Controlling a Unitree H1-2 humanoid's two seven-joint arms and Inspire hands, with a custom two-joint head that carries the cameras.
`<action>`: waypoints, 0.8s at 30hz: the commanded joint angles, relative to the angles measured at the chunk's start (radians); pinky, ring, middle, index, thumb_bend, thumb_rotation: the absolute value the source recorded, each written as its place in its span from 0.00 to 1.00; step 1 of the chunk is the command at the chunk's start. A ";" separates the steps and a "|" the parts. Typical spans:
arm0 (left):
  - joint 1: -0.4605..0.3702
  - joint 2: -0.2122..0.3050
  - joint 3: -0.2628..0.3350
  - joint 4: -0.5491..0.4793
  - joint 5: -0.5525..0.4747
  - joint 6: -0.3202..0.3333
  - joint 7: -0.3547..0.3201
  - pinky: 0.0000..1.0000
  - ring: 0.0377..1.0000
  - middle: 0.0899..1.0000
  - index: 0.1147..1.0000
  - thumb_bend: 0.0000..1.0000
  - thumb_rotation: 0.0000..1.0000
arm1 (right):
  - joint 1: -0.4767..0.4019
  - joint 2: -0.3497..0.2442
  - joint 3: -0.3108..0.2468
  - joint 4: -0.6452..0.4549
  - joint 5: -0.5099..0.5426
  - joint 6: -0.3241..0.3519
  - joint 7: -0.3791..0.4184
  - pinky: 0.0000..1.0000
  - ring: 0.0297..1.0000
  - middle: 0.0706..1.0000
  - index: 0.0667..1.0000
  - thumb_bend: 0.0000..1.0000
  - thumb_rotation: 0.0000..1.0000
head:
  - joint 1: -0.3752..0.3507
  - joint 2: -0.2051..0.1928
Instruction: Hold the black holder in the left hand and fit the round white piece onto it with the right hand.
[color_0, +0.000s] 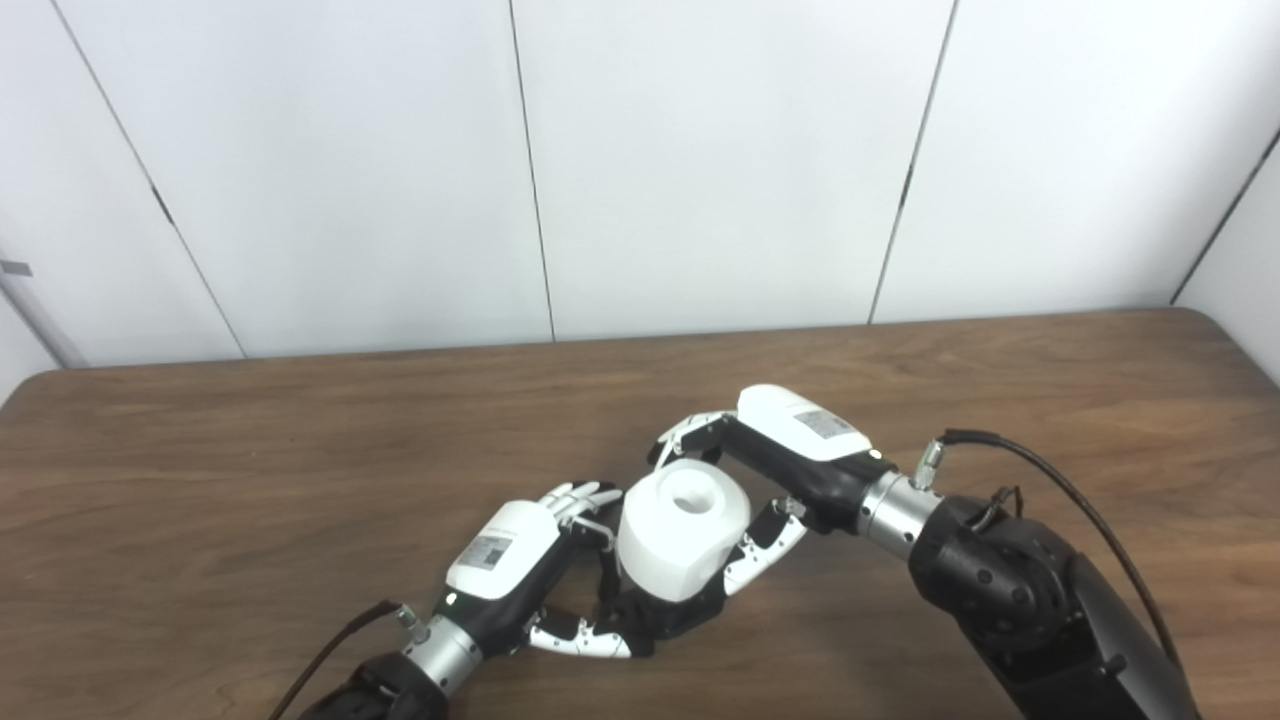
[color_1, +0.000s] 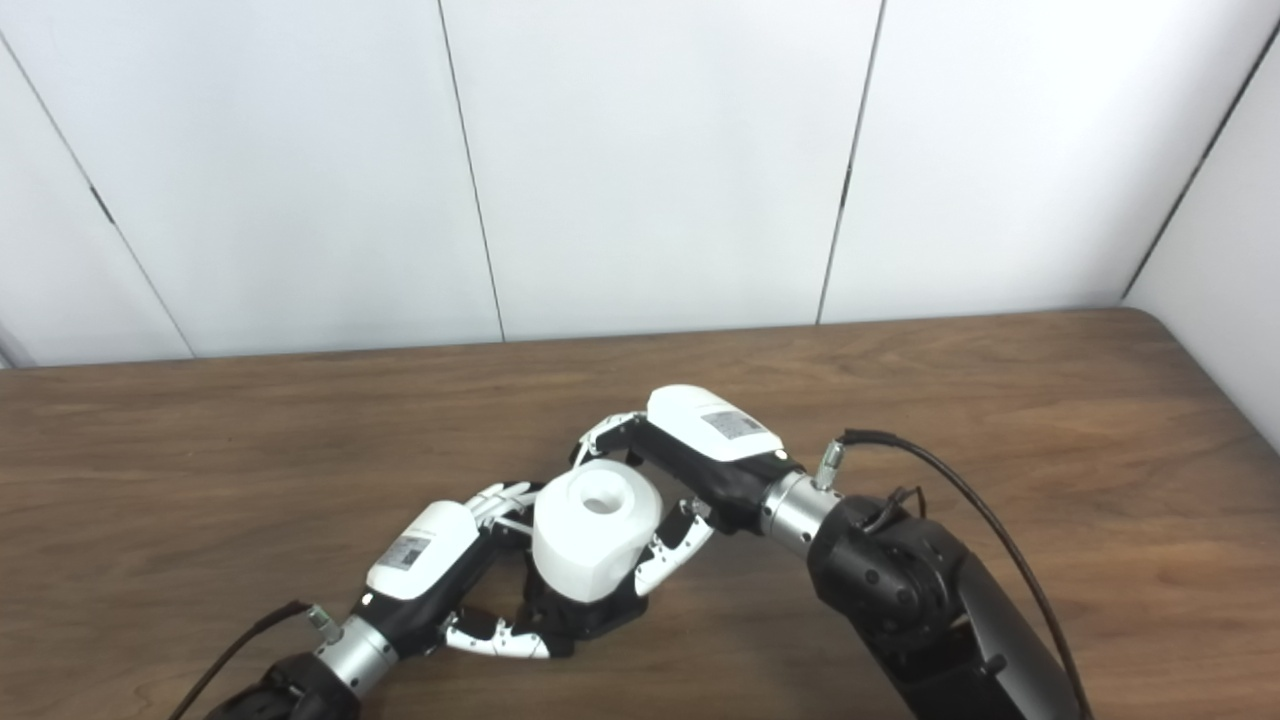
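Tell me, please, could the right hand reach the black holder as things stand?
Probably not: the white piece covers most of the holder, the left hand grips it, and the right hand is occupied holding the piece.

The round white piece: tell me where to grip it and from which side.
Grip the round white piece by its curved side wall, coming from the right, as the right hand does. Its holed top faces up, the left hand crowds its left, and the black holder sits underneath.
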 joint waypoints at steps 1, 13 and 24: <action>0.072 -0.005 -0.061 0.072 0.073 0.072 -0.100 0.95 0.93 0.88 0.42 0.52 0.06 | -0.040 0.005 -0.007 0.002 0.000 -0.039 -0.013 0.68 0.76 0.73 0.44 0.52 0.13 | 0.001 0.004; 0.073 -0.006 -0.065 0.057 0.067 0.082 -0.110 0.95 0.93 0.87 0.42 0.52 0.06 | -0.057 0.005 0.016 0.060 -0.030 -0.077 -0.002 0.67 0.78 0.74 0.44 0.52 0.13 | 0.007 0.012; 0.078 0.000 -0.071 0.039 0.058 0.101 -0.119 0.96 0.93 0.88 0.42 0.52 0.06 | -0.064 0.013 0.036 0.116 -0.040 -0.137 0.001 0.63 0.75 0.72 0.44 0.52 0.13 | 0.019 0.025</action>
